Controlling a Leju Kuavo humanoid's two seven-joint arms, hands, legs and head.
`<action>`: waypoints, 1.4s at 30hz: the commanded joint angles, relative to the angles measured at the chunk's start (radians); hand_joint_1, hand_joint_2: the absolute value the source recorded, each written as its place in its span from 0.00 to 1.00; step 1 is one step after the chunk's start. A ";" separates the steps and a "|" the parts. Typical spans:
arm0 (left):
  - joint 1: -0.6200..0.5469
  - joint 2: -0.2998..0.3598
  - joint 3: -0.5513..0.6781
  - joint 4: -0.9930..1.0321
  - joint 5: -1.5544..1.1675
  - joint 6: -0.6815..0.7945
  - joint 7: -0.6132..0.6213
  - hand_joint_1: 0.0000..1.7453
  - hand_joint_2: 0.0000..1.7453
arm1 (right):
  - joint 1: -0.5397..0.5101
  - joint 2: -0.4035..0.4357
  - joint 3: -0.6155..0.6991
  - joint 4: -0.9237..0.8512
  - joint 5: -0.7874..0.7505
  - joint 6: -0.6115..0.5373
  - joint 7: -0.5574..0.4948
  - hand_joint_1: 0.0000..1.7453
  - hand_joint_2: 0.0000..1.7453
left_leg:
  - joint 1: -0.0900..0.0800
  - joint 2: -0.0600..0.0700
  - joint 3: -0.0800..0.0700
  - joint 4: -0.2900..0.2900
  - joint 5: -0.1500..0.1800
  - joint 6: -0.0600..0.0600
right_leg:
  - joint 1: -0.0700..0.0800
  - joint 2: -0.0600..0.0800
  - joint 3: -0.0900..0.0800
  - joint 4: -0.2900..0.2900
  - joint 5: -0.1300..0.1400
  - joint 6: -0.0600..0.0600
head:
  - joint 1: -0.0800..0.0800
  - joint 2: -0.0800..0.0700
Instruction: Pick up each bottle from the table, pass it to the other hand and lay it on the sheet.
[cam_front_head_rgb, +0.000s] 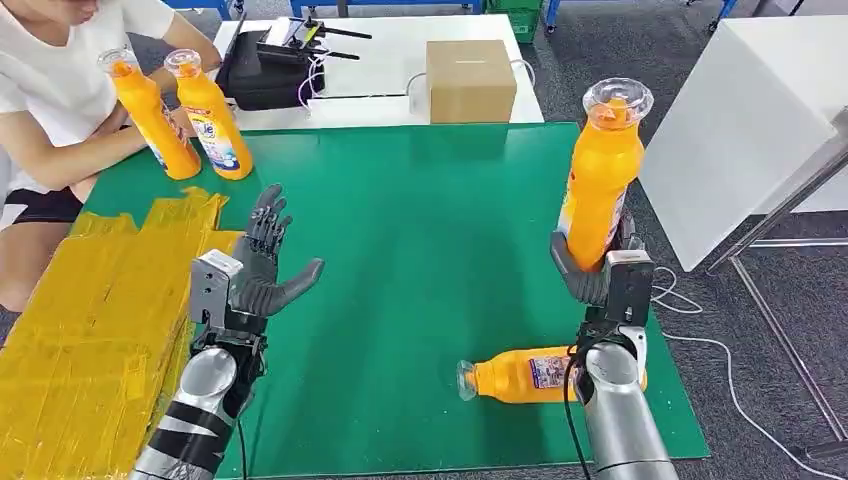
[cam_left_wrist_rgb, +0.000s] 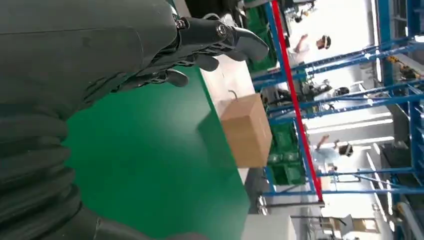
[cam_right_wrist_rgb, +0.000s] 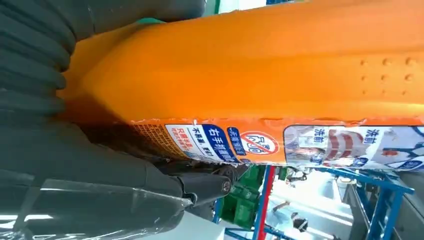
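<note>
My right hand (cam_front_head_rgb: 590, 270) grips an orange bottle (cam_front_head_rgb: 600, 175) with a clear cap, upright, above the right side of the green table (cam_front_head_rgb: 430, 230). The same bottle (cam_right_wrist_rgb: 260, 75) lies against the palm of that hand (cam_right_wrist_rgb: 65, 165) in the right wrist view. Another orange bottle (cam_front_head_rgb: 525, 375) lies on its side near the table's front, just left of my right forearm. My left hand (cam_front_head_rgb: 262, 265) is open, fingers spread, palm toward the right, above the table's left part by the yellow sheet (cam_front_head_rgb: 90, 320). That hand (cam_left_wrist_rgb: 100, 55) holds nothing. Two more orange bottles (cam_front_head_rgb: 215, 120) (cam_front_head_rgb: 150, 115) stand at the back left.
A person (cam_front_head_rgb: 60, 90) sits at the back left with hands by the two standing bottles. A cardboard box (cam_front_head_rgb: 470, 80) and a black case (cam_front_head_rgb: 265, 70) sit on a white table behind. A white panel (cam_front_head_rgb: 735, 130) stands at the right.
</note>
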 joint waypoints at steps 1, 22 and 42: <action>-0.067 0.044 -0.071 0.066 0.014 -0.018 0.010 0.00 1.00 | -0.048 0.024 0.029 0.045 -0.008 0.011 -0.003 1.00 1.00 | 0.001 0.002 0.004 0.000 -0.002 -0.001 | 0.001 0.001 0.003 -0.001 -0.001 0.000 | 0.000 0.000; -0.146 0.015 -0.131 0.096 0.059 -0.072 0.012 0.00 1.00 | -0.198 0.104 0.395 0.318 0.255 0.030 0.003 1.00 1.00 | 0.001 0.002 0.002 0.000 -0.001 -0.001 | 0.001 0.002 0.002 0.000 0.000 0.001 | 0.000 0.000; -0.149 0.013 -0.135 0.095 0.064 -0.077 0.010 0.00 1.00 | -0.211 0.109 0.420 0.337 0.272 0.028 0.008 1.00 1.00 | 0.001 -0.001 0.003 0.000 0.000 -0.001 | 0.001 -0.001 0.003 0.000 -0.001 0.000 | 0.000 0.000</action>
